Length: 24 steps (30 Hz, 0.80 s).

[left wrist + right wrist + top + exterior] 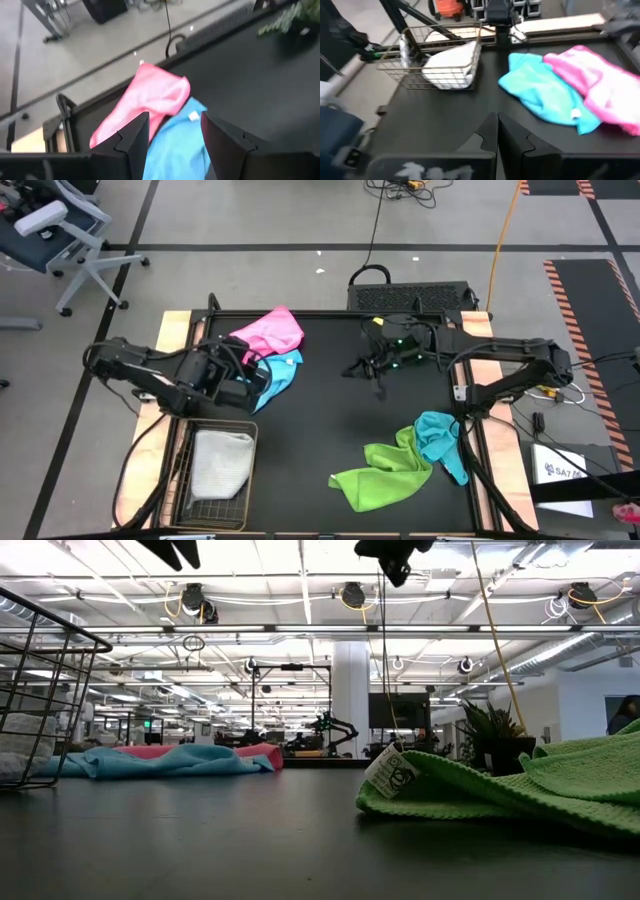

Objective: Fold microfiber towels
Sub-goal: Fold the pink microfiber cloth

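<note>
Above the black table [340, 430]: left gripper [175, 137], fingers spread, over crumpled pink [268, 332] and light blue microfiber towels [282, 372]; right gripper [497, 135] pressed together, empty. Beside them, pale folded towel [222, 460] in wire mesh basket [190, 490]; lime green [380, 475] and teal towels [438, 438] opposite.

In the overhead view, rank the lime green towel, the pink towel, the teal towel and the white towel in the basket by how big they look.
1. Lime green towel, spread widest.
2. Pink towel and white towel look about alike; no ranking between them.
3. Teal towel, bunched up and smallest.
</note>
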Each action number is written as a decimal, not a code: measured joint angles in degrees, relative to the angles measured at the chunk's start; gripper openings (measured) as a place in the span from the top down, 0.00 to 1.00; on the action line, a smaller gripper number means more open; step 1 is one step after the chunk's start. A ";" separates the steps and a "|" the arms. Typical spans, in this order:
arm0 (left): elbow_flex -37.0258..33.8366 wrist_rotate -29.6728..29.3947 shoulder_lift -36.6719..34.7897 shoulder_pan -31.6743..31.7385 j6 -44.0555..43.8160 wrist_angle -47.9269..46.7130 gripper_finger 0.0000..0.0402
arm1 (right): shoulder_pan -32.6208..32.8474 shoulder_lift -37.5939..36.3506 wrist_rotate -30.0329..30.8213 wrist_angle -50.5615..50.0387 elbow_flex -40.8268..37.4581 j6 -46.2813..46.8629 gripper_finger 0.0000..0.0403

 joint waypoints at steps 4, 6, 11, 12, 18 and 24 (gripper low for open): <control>0.00 12.31 0.00 1.02 0.90 0.01 0.55 | -0.38 0.60 0.03 -0.04 -0.09 -0.20 1.00; 0.00 22.32 0.00 0.74 2.62 -0.01 0.55 | -0.92 0.58 0.03 -0.40 -0.42 -0.10 1.00; -0.04 38.27 0.04 -3.37 3.91 0.49 0.55 | -2.49 0.59 0.03 -1.53 -0.58 0.46 1.00; -0.04 39.70 0.04 -4.50 3.49 0.57 0.55 | -2.87 0.58 0.02 -1.49 -0.58 0.64 1.00; -0.09 48.54 0.34 -11.60 -4.13 3.92 0.56 | -5.04 0.58 0.00 -1.54 -0.58 0.83 1.00; -2.62 50.93 2.84 -17.48 -12.07 10.50 0.69 | -6.57 0.58 -0.17 -1.65 -0.58 0.31 1.00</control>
